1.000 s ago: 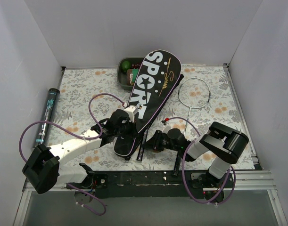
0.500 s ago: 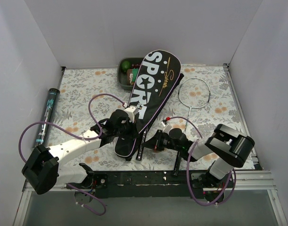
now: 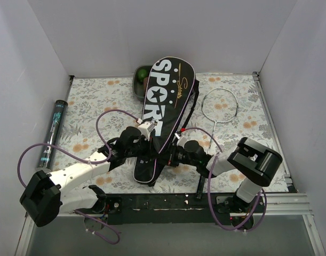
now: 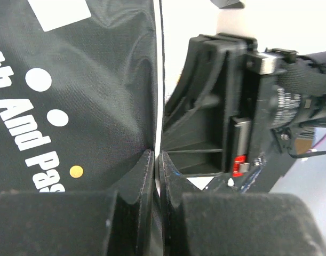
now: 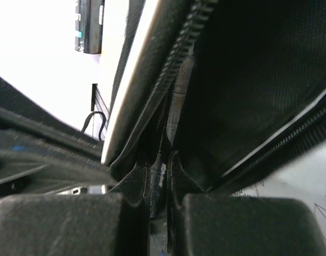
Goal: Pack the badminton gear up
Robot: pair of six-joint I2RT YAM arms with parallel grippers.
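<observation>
The long black cover (image 3: 168, 98) lettered "SPORT" lies slantwise across the middle of the table, its narrow end near the arms. My left gripper (image 3: 145, 151) is shut on the cover's white-piped side edge (image 4: 157, 128), the edge held between its fingertips (image 4: 145, 165). My right gripper (image 3: 172, 154) faces it from the other side, shut on the cover's zipper edge (image 5: 171, 114). The left wrist view (image 4: 157, 160) and the right wrist view (image 5: 161, 162) both show cover fabric. One racket (image 3: 220, 105) with a pale strung head lies to the right, with its black handle (image 3: 201, 184) near the front.
A grey tray (image 3: 139, 81) of toy food sits at the back, half covered by the cover's wide end. A black tube (image 3: 52, 130) lies along the left wall. White walls close in three sides. Purple cables loop over both arms.
The right gripper has slid left and shut on the cover's edge. The cover has turned more upright, and its narrow end now hides the black handle that lay beside it.
</observation>
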